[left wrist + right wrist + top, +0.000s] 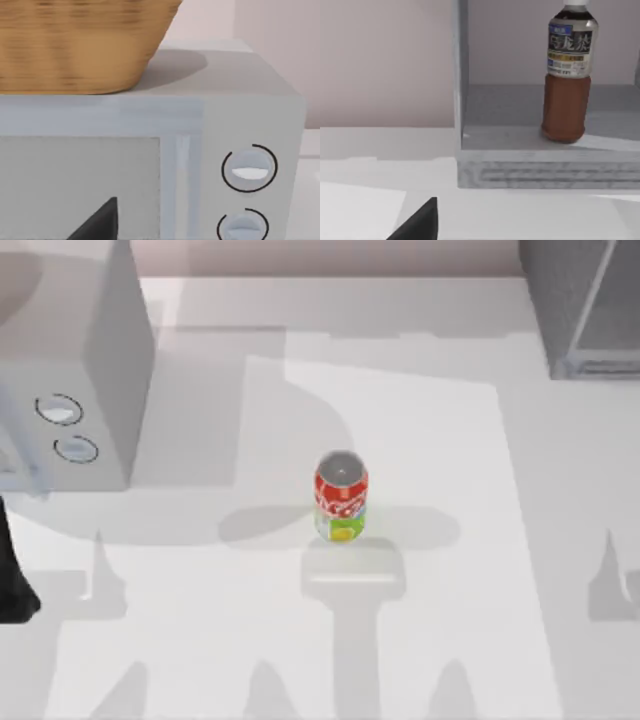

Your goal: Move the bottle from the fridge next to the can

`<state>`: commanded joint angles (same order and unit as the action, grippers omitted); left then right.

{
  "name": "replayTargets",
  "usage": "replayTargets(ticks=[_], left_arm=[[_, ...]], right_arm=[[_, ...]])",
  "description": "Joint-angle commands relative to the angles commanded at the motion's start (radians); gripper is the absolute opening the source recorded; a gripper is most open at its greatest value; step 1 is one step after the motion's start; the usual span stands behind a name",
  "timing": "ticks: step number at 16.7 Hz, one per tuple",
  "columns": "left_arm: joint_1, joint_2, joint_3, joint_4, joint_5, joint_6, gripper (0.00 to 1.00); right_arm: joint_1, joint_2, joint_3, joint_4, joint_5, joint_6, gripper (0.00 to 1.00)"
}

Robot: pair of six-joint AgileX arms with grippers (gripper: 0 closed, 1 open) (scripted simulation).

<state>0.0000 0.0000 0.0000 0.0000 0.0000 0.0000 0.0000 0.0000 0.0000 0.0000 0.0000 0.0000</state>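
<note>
Bottle (567,85) upright inside open fridge (545,165)

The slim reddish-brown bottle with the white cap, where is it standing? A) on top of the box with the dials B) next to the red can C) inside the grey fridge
C: the slim reddish-brown bottle with the white cap stands upright on the grey fridge's floor.

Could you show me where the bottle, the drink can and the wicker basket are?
bottle (566,107): right wrist view, on its brown lower body.
can (341,498): top view, on its red side.
wicker basket (80,45): left wrist view, on its woven wall.
</note>
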Motion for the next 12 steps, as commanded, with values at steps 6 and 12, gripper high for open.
replayTargets(ticks=[6, 12], left_arm=[[0.0, 0.0, 0.0, 0.0, 0.0, 0.0, 1.0], [0.0, 0.0, 0.0, 0.0, 0.0, 0.0, 1.0]], right_arm=[[-0.012, 0.104, 0.046, 0.057, -0.01, -0.001, 1.0], [-0.056, 0.546, 0.256, 0.311, -0.049, 0.001, 1.0]])
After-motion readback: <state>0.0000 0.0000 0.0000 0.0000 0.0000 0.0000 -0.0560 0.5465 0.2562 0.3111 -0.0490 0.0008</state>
